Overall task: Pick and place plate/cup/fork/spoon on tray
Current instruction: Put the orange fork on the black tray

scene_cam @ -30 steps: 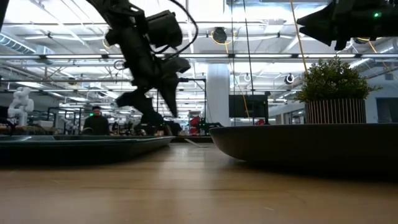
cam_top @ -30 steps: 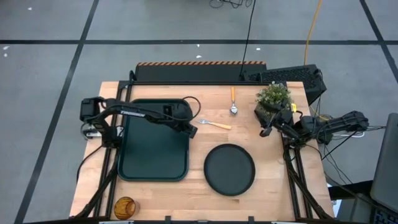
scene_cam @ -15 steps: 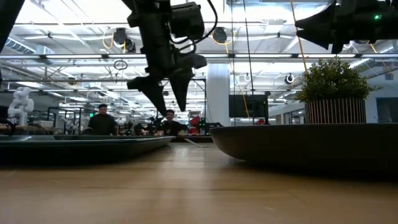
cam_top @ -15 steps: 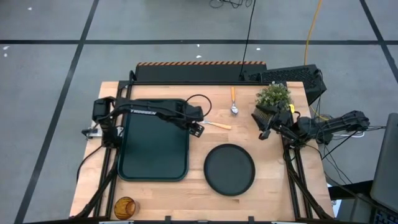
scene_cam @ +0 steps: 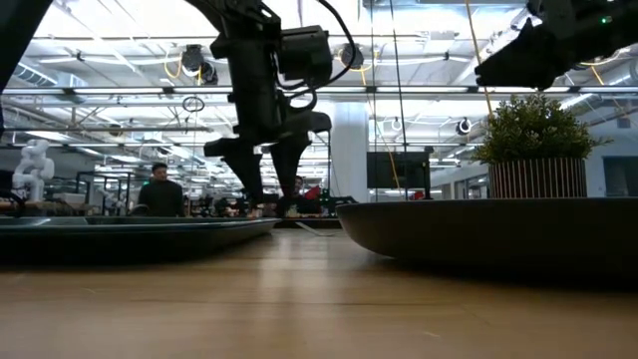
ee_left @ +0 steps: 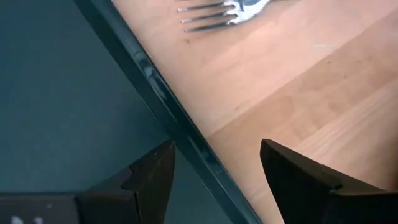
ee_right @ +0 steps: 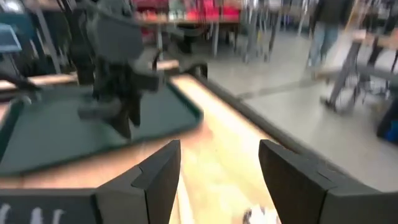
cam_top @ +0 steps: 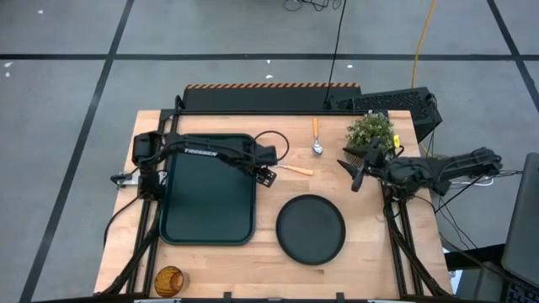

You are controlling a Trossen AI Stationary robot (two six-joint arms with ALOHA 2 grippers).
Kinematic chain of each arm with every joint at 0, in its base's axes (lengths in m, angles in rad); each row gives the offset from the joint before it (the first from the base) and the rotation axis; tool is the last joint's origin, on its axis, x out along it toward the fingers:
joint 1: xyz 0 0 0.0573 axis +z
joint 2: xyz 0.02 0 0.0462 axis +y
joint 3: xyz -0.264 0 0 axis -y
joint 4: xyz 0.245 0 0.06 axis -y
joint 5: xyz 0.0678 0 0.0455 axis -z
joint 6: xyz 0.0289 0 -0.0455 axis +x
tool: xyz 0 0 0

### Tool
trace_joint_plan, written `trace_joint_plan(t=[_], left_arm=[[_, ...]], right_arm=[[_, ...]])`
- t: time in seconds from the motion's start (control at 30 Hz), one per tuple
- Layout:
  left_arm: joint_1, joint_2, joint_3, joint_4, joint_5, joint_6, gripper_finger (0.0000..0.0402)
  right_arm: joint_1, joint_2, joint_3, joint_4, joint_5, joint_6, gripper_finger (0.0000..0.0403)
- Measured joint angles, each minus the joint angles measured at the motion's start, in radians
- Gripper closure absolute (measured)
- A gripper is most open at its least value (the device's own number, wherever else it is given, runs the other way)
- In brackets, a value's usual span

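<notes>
The cup (cam_top: pixel 170 280) stands at the near left corner of the counter (cam_top: pixel 370 252), clear of everything else. The plate (cam_top: pixel 311 229) lies flat on the counter, near the right of centre, just beside the tray (cam_top: pixel 207 202) without touching it. The tray lies flat on the left half of the counter and carries nothing.

The left hand (cam_top: pixel 268 175) hovers over the tray's right rim near its far corner. Its fingers (ee_left: pixel 152 180) are spread open and hold nothing, straddling the rim. The fork (cam_top: pixel 290 167) lies on the counter just beyond this hand, tines toward it.

The right hand (cam_top: pixel 352 171) is raised over the right side of the counter, beside the potted plant (cam_top: pixel 370 130). Its fingers (ee_right: pixel 160 174) are open and empty.

The spoon (cam_top: pixel 316 136) lies farther back, bowl toward the near side, apart from the fork.
</notes>
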State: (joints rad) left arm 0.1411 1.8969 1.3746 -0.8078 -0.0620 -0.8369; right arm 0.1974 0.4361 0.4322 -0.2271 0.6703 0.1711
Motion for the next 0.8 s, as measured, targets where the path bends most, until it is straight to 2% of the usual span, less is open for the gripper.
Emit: trace_joint_plan(t=[0.07, 0.2, 0.4, 0.67, 0.8], left_arm=[[0.005, 0.000, 0.000, 0.000, -0.001, 0.023, 0.0163], [0.010, 0.000, 0.000, 0.050, -0.001, 0.118, 0.0163], [0.020, 0.000, 0.057, 0.207, -0.009, 0.493, 0.0163], [0.034, 0.008, 0.166, 0.194, -0.048, 0.941, 0.0163], [0.062, 0.013, 0.197, 0.204, -0.031, 1.065, 0.0163]], right_arm=[[0.000, 0.039, 0.014, -0.058, -0.022, 0.048, 0.0190], [0.000, 0.137, 0.015, -0.056, -0.046, 0.096, 0.0190], [0.000, 0.264, 0.016, 0.108, -0.048, 0.070, 0.0190], [-0.013, 0.289, 0.027, 0.147, -0.048, -0.025, 0.0190], [-0.028, 0.289, 0.058, 0.149, -0.048, -0.045, 0.0190]])
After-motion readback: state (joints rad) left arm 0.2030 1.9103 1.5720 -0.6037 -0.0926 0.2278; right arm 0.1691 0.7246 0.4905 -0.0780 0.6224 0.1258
